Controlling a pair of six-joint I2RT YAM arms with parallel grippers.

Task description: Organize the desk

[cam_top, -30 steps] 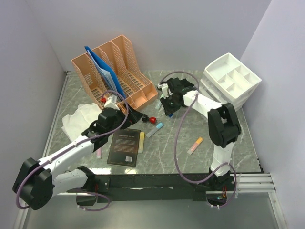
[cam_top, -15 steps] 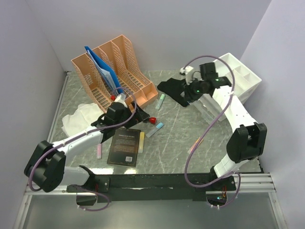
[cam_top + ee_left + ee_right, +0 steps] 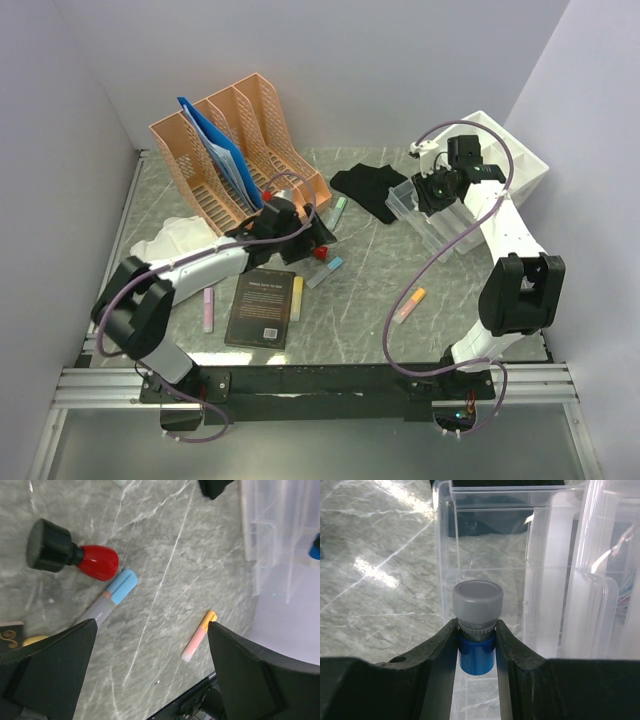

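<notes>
The desk (image 3: 375,270) is grey-green marble. My right gripper (image 3: 476,647) is shut on a small blue bottle with a grey cap (image 3: 477,610), held just in front of a clear plastic organizer (image 3: 485,540). From above, this gripper (image 3: 432,190) hangs over the clear organizer (image 3: 408,205) at the right. My left gripper (image 3: 150,675) is open and hovers above bare desk. A red bottle with a black cap (image 3: 75,555), a blue-capped marker (image 3: 112,597) and an orange-pink marker (image 3: 199,636) lie ahead of it. From above, the left gripper (image 3: 312,238) sits beside the red bottle (image 3: 321,253).
An orange file rack (image 3: 270,130) with a blue folder (image 3: 215,150) stands at the back left. A white cloth (image 3: 165,245), pink marker (image 3: 208,310), dark book (image 3: 265,308), green marker (image 3: 340,208) and black cloth (image 3: 365,185) lie around. White drawer trays (image 3: 490,150) stand back right.
The right arm has swung from over the black cloth to the clear organizer at the right, bottle still gripped. The left arm has stretched rightward toward the red bottle.
</notes>
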